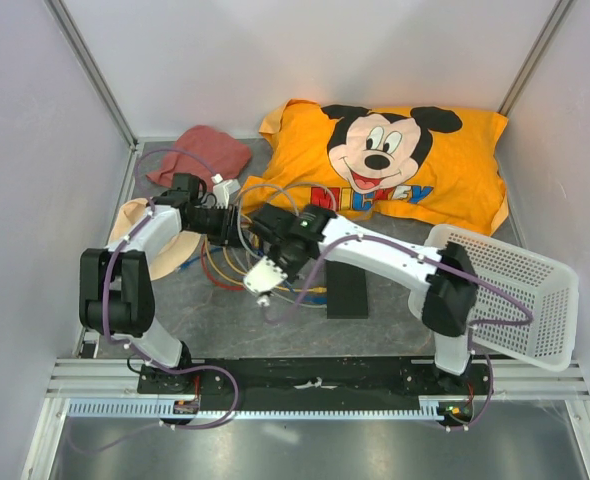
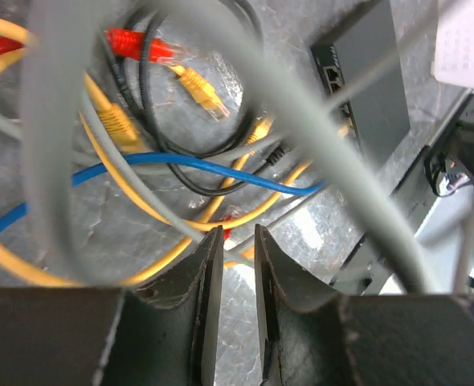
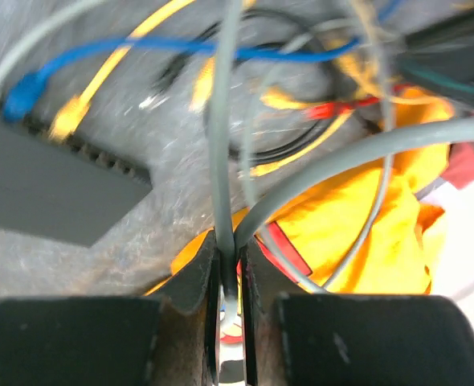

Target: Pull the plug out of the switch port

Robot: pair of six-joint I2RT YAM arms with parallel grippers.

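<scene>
A: Grey table (image 1: 385,335) inside white walls, cluttered. Fingers first?

B: The right gripper (image 3: 229,261) is pinched tight on a grey cable (image 3: 221,161), which runs straight up and away from the pads. The left gripper (image 2: 235,241) has its fingers parted by a narrow slit with nothing in it.

A: What's around them?

B: A loose tangle of cables (image 1: 240,265), yellow, blue, red, black and grey, right under both wrists.

A: And the switch?

B: The switch (image 1: 347,292) lies flat on the table just right of the tangle, in front of the orange pillow (image 1: 445,170) and left of the white basket (image 1: 515,290). In the right wrist view it sits left of the fingers and a bit ahead, near them but not touching.

A: Long axis?

B: From above it looks to run near-to-far, with the port edge facing left into the tangle. A blue plug (image 3: 18,95) and a yellow plug (image 3: 64,121) sit along that edge.

A: Which arm is nearer?

B: The right one. Its fingers are just beside the switch, and the left is further off across the tangle.

A: Does the grey cable go into a port?

B: Can't tell, its far end is lost in the blur. If it does, I'd judge the pull has to go leftward, away from the port edge.
</scene>
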